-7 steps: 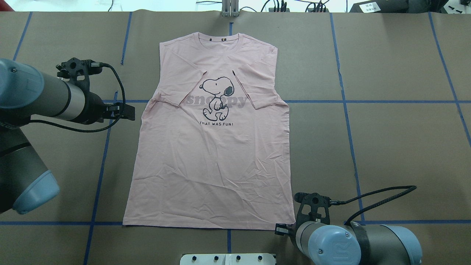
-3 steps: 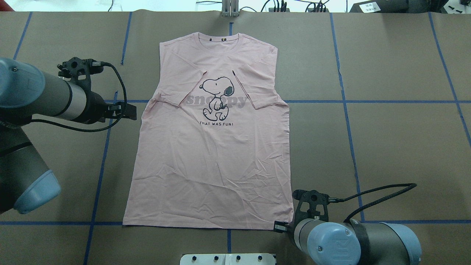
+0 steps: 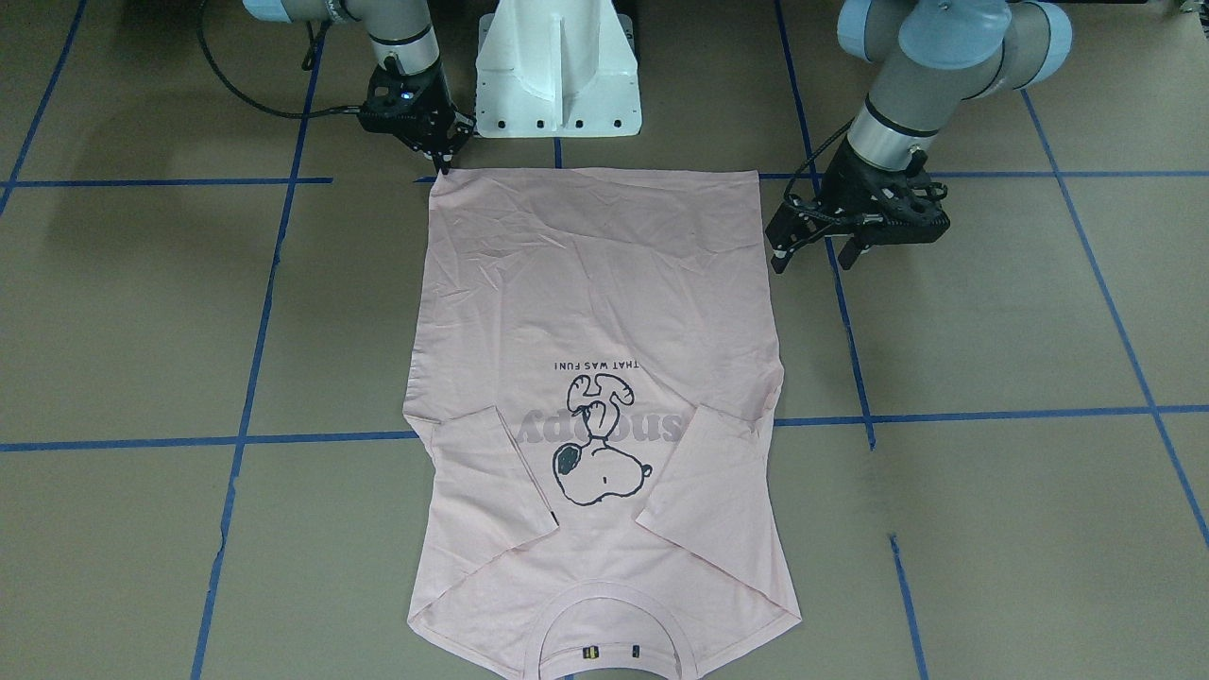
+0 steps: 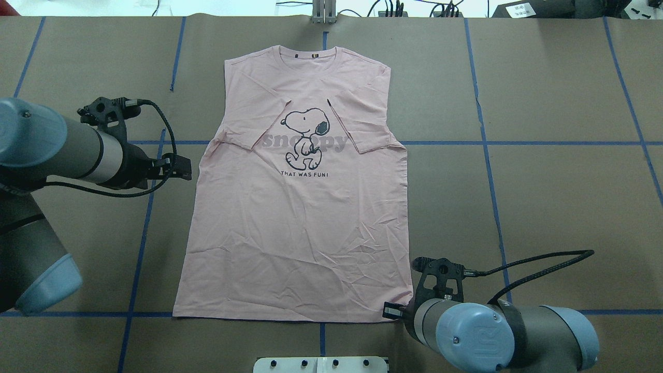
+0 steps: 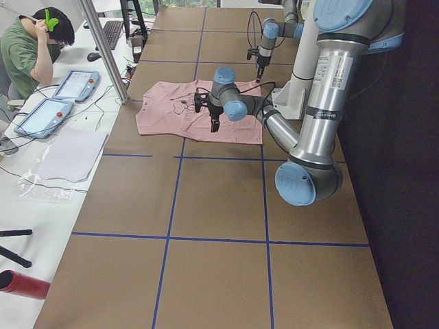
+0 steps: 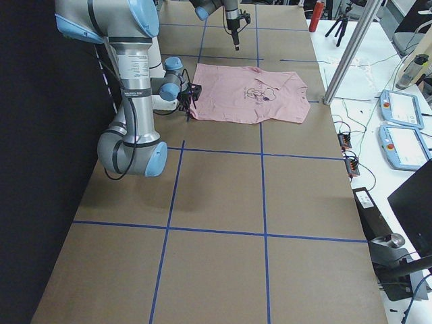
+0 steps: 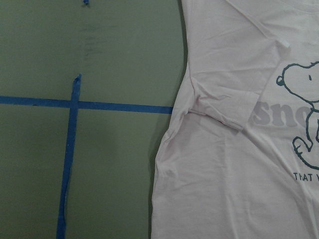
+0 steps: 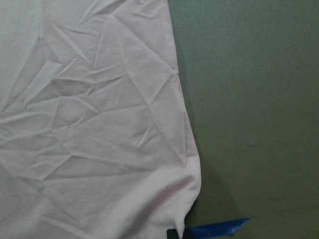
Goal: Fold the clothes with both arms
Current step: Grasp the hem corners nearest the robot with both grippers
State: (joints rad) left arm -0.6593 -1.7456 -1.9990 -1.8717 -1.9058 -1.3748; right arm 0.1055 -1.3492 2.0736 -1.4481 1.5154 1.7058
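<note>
- Two arms flank a pale pink T-shirt (image 3: 604, 283) in the front-facing view. It lies flat and print-up on the brown desk (image 3: 992, 378), collar nearest this camera. Both sleeves are folded in beside the cartoon dog print (image 3: 600, 453). The left hand (image 3: 810, 257) hangs off the shirt's side edge, fingers spread, holding nothing. The right hand (image 3: 442, 162) points down at the opposite hem corner. It is pinched shut on the cloth. A white pedestal (image 3: 557, 66) stands between the arms.
- Overhead, the shirt sits mid-desk with its hem along a blue tape line (image 4: 77, 314). The left hand is clear of the cloth, just beside the side edge. The right hand is at the near hem corner, mostly hidden by its own wrist.
- From the left end, the near arm's hand hangs over the shirt's near edge and the far arm points straight down. A person (image 5: 31, 48) in green sits at a side bench.
- From the right end, the near hand is low at the hem corner.
- The left wrist camera looks down on the side edge, one folded sleeve and part of the print.
- The right wrist camera shows the creased hem corner, with a dark tip right at it.
</note>
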